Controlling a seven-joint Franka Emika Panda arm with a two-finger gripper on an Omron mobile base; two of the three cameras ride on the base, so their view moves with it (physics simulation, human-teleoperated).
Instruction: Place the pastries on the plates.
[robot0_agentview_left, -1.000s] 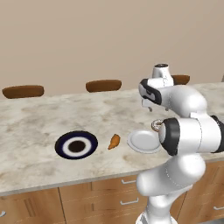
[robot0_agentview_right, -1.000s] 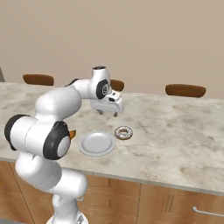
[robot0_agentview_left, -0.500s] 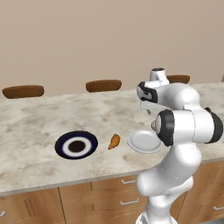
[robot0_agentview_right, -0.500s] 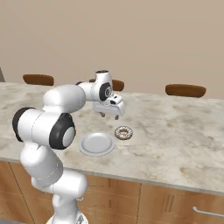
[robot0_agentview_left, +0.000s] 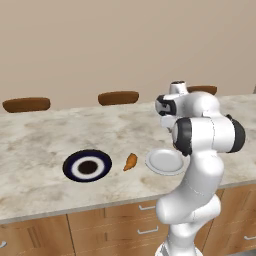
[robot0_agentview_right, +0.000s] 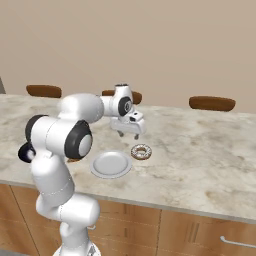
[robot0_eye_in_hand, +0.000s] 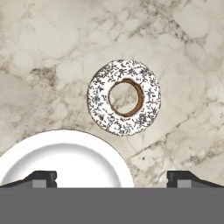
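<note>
The donut (robot0_eye_in_hand: 124, 97) lay flat on the marble counter (robot0_agentview_right: 200, 150), hole upward, just beside the white plate (robot0_agentview_right: 111, 164) near the front edge. The tool (robot0_agentview_right: 129, 133) hovered above it with its jaws spread wide, holding nothing. The croissant (robot0_agentview_left: 130, 161) lay between the two plates, its tapered end pointing toward the front edge, beside the blue plate (robot0_agentview_left: 87, 166).

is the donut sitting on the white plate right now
No, the donut lies on the bare marble counter beside the white plate, clear of its rim.
</note>
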